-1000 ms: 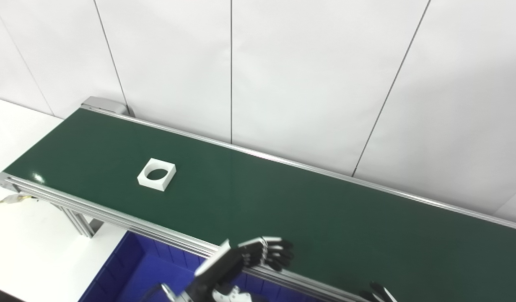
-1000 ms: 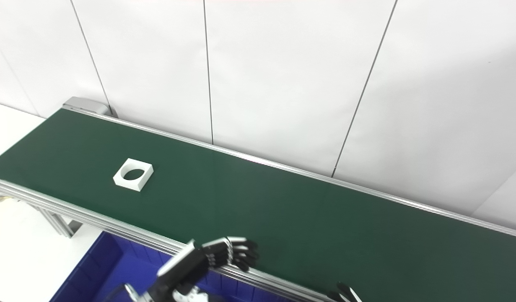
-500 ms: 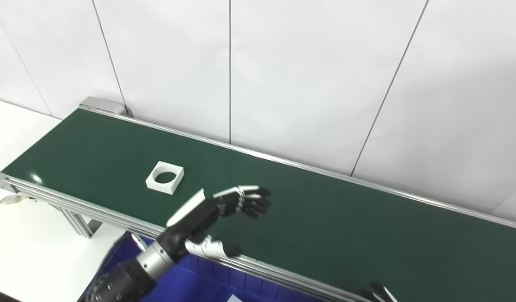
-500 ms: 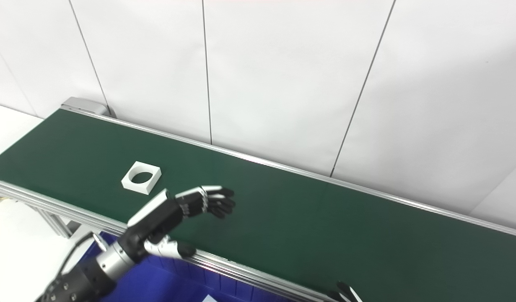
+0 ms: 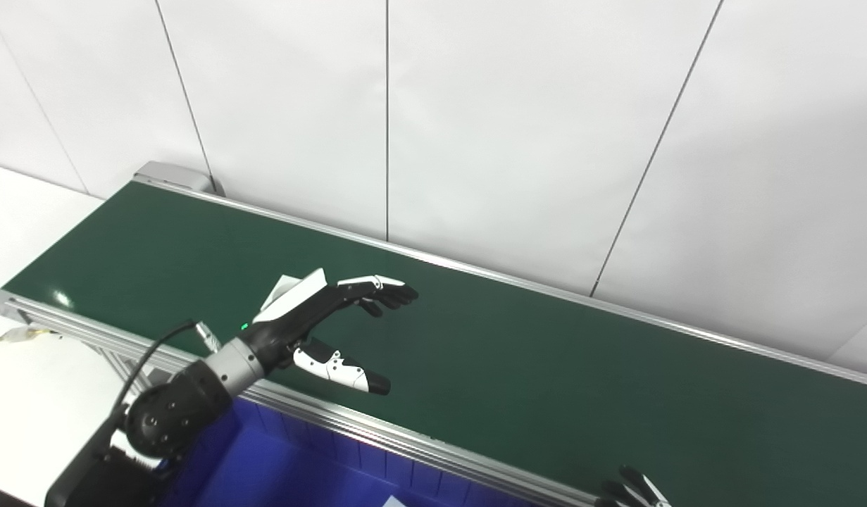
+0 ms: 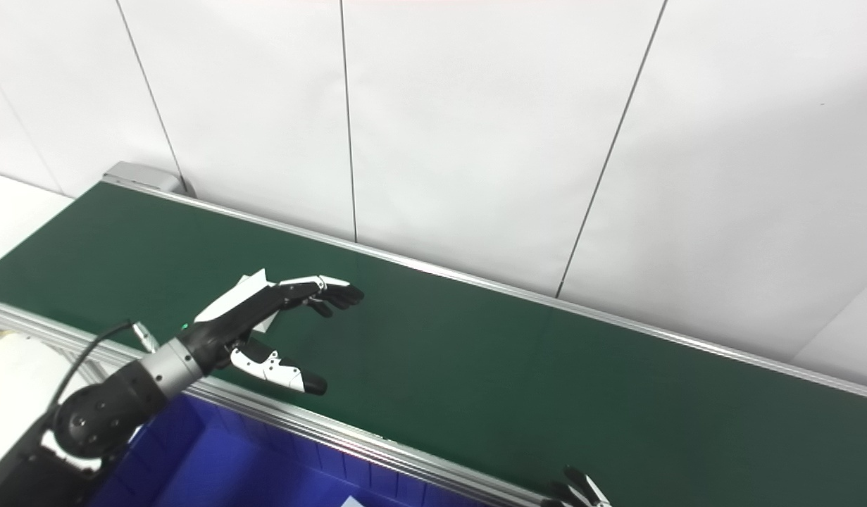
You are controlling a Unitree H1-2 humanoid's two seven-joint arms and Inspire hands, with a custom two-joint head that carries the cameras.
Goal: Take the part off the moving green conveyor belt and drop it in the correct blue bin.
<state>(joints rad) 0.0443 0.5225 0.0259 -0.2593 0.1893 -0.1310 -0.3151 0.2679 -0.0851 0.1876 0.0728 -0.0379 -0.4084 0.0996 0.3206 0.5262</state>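
Note:
The white square part with a round hole lies on the green conveyor belt (image 5: 546,366), almost wholly hidden behind my left hand; only a white corner (image 5: 281,282) peeks out by the back of the hand. My left hand (image 5: 313,306) hovers over it, open, fingers stretched to the right and thumb (image 5: 341,371) spread toward the near rail. I cannot tell whether it touches the part. Of my right hand (image 5: 629,491) only fingertips show at the bottom edge, over the belt's near edge.
A blue bin (image 5: 278,465) sits below the belt's near rail (image 5: 433,451) at the bottom left, with a scrap of white at the bottom edge (image 5: 391,501). White wall panels rise behind the belt. The belt's end roller (image 5: 172,174) is at far left.
My left hand has risen from the near rail and swung left over the belt, now covering the part. The part has drifted a little right along the belt. The right hand barely moved.

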